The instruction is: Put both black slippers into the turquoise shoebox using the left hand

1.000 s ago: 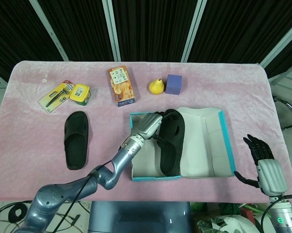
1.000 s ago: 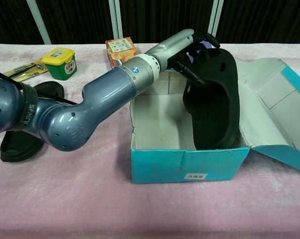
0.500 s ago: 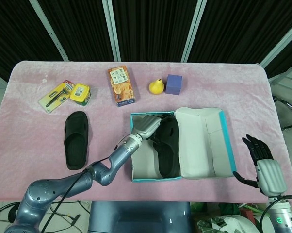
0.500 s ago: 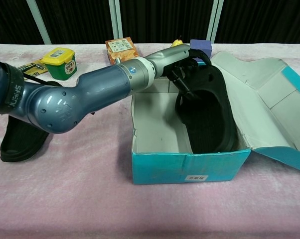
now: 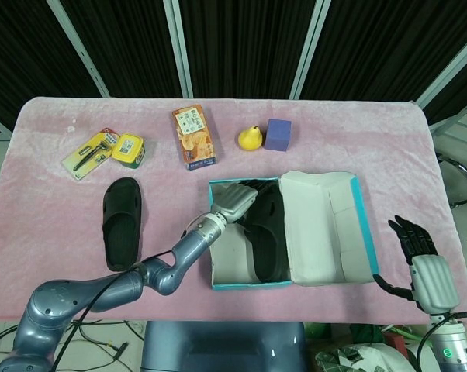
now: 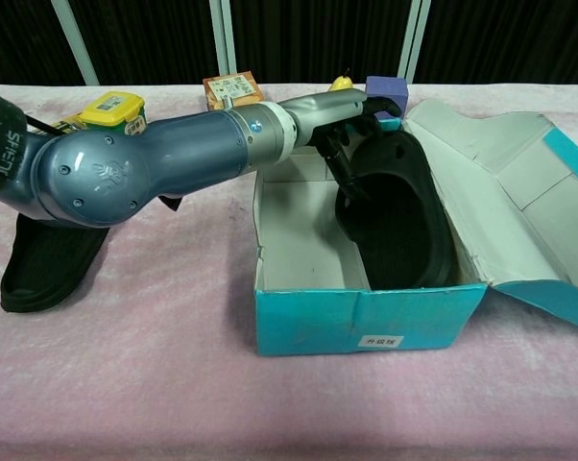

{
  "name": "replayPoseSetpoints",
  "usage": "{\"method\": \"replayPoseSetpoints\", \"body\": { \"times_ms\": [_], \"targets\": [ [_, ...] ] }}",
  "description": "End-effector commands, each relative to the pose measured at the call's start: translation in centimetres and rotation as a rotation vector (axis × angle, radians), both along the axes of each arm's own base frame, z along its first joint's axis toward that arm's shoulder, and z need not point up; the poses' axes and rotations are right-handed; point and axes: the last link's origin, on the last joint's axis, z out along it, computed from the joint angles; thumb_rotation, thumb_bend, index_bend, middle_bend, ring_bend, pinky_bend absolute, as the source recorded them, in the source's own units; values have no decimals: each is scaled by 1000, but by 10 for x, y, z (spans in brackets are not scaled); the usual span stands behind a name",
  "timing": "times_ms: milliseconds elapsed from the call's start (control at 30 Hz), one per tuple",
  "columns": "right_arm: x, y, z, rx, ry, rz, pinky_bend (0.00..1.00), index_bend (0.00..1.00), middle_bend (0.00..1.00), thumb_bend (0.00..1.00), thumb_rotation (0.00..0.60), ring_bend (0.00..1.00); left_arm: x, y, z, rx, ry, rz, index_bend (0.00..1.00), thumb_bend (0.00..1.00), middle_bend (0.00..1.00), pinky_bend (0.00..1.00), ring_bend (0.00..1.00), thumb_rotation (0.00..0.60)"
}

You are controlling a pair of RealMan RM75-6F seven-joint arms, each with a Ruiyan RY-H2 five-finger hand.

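The left hand reaches over the near-left wall of the turquoise shoebox, its fingers closed on the upper edge of a black slipper that lies inside the box along its right side, toe end toward the back wall; in the chest view the slipper leans slightly against the box's right wall. The box lid lies flung open to the right, flat on the pink-covered counter. The second black slipper rests sole-down on the counter well to the left of the box, apart from the arm. Along the back stand a yellow tub touching a carded razor pack, an orange snack box, a yellow pear-like fruit and just beside it a purple cube. The right hand hangs off the counter's near-right corner, fingers spread and holding nothing.
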Motion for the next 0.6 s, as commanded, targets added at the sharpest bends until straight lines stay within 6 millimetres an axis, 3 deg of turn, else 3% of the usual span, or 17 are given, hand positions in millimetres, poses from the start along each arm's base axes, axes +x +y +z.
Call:
{"method": "replayPoseSetpoints", "body": {
  "times_ms": [33,167,600],
  "targets": [
    [0,0,0,0,-1,0,66,8,24,99,600,0,-5,2,5,19,21,-1,0,0,0,62,0,585],
    [0,0,0,0,-4,-1,67,7,24,99,600,0,-11,4,9,35,63,-12,0,0,0,0,0,558],
    [1,0,-1,4,-14,2,66,5,24,99,600,0,-10,-3,31,101,103,-68,0,0,0,0,0,557]
  ]
}}
